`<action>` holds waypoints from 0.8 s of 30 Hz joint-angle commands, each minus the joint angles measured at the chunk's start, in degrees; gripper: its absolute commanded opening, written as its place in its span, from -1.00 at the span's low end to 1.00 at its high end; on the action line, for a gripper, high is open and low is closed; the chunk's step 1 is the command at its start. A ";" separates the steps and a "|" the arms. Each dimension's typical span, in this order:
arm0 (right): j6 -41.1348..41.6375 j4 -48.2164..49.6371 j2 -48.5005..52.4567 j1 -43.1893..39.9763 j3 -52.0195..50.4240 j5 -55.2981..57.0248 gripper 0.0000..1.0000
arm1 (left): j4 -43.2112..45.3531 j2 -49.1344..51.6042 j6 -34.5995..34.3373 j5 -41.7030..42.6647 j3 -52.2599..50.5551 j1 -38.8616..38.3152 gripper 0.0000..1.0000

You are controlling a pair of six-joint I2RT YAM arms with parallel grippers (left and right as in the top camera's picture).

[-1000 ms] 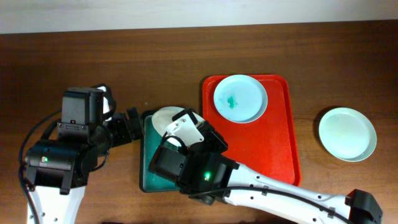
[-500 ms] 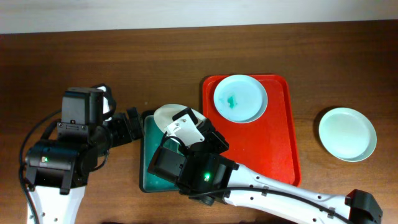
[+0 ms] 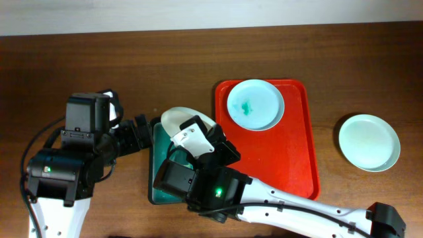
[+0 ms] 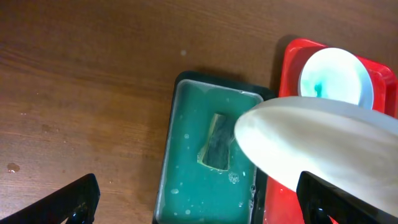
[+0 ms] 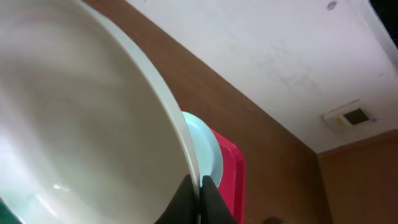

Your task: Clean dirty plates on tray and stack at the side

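Observation:
My right gripper is shut on the rim of a white plate and holds it tilted over the dark teal basin. That plate also shows in the overhead view and in the left wrist view. A second plate with a teal smear lies at the back of the red tray. A third plate sits on the table to the right of the tray. My left gripper is open and empty beside the basin's back left corner.
A sponge lies in the soapy water of the basin. The left arm's body fills the table's left front. Bare wooden table lies behind.
The right arm has risen slightly and turned the held plate a little over the basin. The left arm has not moved.

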 commanded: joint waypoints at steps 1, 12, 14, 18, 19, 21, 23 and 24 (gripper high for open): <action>-0.26 0.26 -1.27 0.26 1.22 2.64 -0.92 | -0.09 -0.17 0.09 -0.20 0.31 0.20 0.99; -0.26 0.26 -1.27 0.33 1.22 2.62 -0.92 | -0.09 -0.20 0.09 -0.20 0.31 0.20 0.99; -0.24 0.24 -1.27 0.33 1.22 2.60 -0.92 | -0.09 -0.17 0.09 -0.20 0.31 0.20 0.99; 16.57 -2.67 -1.27 -3.56 1.22 -12.24 -0.92 | -0.09 -0.17 0.09 -0.20 0.31 0.20 0.99; 19.52 -2.47 -1.27 -7.34 1.22 -27.10 -0.92 | -0.09 -0.17 0.09 -0.20 0.31 0.20 0.99; 17.07 -1.29 -1.29 -18.84 1.25 -55.67 -0.91 | -0.09 -0.17 0.09 -0.20 0.31 0.20 0.99; 10.75 -1.29 -2.49 -31.04 1.29 -71.87 -0.92 | -0.09 -0.17 0.09 -0.20 0.31 0.20 0.99; 8.39 -1.36 -3.30 -36.81 1.29 -77.44 -0.92 | -0.09 -0.17 0.09 -0.20 0.31 0.20 0.99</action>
